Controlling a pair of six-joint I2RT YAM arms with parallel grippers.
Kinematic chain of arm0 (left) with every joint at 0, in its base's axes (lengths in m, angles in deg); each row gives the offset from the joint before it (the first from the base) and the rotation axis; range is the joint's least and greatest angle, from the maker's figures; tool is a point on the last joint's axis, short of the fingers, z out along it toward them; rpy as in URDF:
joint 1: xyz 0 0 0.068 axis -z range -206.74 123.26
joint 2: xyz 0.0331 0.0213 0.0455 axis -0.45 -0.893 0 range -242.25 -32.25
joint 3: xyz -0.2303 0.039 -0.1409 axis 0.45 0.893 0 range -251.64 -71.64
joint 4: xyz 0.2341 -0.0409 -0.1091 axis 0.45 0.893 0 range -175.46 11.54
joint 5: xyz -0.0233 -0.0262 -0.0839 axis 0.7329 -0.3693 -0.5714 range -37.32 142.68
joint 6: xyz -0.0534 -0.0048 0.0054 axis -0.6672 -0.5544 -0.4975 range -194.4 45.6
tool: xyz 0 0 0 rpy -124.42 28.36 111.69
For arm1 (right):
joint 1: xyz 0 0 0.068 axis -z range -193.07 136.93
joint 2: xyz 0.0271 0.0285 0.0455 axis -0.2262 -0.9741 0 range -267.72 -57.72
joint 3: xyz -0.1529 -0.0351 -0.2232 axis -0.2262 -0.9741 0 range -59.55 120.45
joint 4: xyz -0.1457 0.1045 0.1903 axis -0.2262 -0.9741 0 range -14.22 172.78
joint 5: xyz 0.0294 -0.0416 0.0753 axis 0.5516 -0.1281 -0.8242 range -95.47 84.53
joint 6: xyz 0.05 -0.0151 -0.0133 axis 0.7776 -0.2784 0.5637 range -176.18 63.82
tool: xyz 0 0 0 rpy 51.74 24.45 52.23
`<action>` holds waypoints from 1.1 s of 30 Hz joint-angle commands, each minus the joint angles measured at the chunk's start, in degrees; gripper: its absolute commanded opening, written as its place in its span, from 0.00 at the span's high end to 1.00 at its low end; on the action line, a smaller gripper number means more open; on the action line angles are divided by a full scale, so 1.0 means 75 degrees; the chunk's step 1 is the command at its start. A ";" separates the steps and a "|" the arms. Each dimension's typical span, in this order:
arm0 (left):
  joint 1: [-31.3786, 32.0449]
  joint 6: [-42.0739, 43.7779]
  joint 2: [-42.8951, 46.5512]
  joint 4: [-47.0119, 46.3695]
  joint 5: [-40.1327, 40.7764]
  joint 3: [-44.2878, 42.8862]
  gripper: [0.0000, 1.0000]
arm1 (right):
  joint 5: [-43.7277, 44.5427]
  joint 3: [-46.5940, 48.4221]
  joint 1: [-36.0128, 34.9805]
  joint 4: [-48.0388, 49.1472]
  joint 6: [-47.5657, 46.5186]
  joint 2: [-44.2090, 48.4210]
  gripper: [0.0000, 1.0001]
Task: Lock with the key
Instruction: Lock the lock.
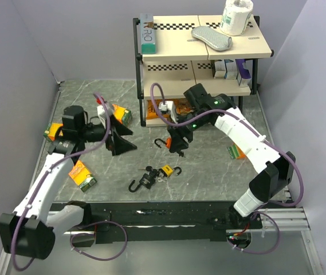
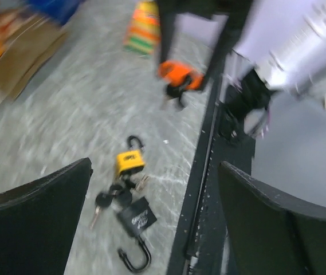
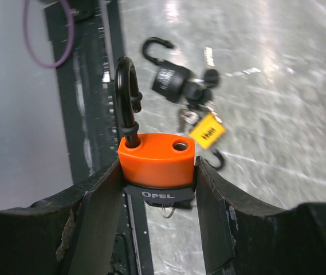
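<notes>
— Looking for the orange padlock with the black metal shackle [image 3: 157, 157]: where is it?
— It is clamped between the two fingers of the right gripper [image 3: 158, 172], held above the grey marbled table [image 3: 289, 86]. Its shackle stands open.
— And the left gripper [image 2: 154, 189]?
— Its jaws are wide apart and hold nothing. On the table between the arms lie a black padlock [image 2: 136, 217], a small yellow padlock [image 2: 129, 162] and a bunch of keys [image 2: 102, 200], all close together.

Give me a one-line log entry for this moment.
left gripper: open, empty | right gripper: shut on orange padlock, shackle open | black padlock, yellow padlock, keys: on table
</notes>
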 commanded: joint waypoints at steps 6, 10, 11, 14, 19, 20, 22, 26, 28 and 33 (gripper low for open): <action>0.1890 0.1266 0.0434 -0.1196 0.0385 0.0185 0.15 | -0.0376 0.0574 -0.0771 -0.0297 -0.0131 0.0274 1.00; 0.2382 0.1161 0.0329 -0.1431 0.0608 0.0231 0.23 | -0.0399 0.0540 -0.0876 -0.0203 -0.0060 0.0344 1.00; 0.2453 0.1196 0.0294 -0.1408 0.0701 0.0208 0.26 | -0.0388 0.0539 -0.0876 -0.0191 -0.0037 0.0356 1.00; 0.2629 0.1150 0.0188 -0.1419 0.0843 0.0196 0.31 | -0.0364 0.0563 -0.0912 -0.0191 -0.0037 0.0403 1.00; 0.2863 0.1173 0.0071 -0.1326 0.0960 0.0173 0.39 | -0.0306 0.0563 -0.0935 -0.0156 -0.0060 0.0462 1.00; 0.2899 0.1219 0.0047 -0.1291 0.0960 0.0150 0.42 | -0.0306 0.0551 -0.0947 -0.0168 -0.0060 0.0473 1.00; 0.2934 0.1243 0.0024 -0.1267 0.0995 0.0149 0.45 | -0.0294 0.0563 -0.0959 -0.0179 -0.0072 0.0474 1.00; 0.2969 0.1243 -0.0035 -0.1220 0.1007 0.0126 0.54 | -0.0282 0.0598 -0.0994 -0.0214 -0.0107 0.0462 1.00; 0.2969 0.1220 -0.0047 -0.1243 0.1019 0.0126 0.55 | -0.0271 0.0633 -0.1017 -0.0226 -0.0130 0.0462 1.00; 0.2969 0.1360 -0.0070 -0.1021 0.1007 0.0091 0.63 | -0.0305 0.0703 -0.1041 -0.0297 -0.0166 0.0403 1.00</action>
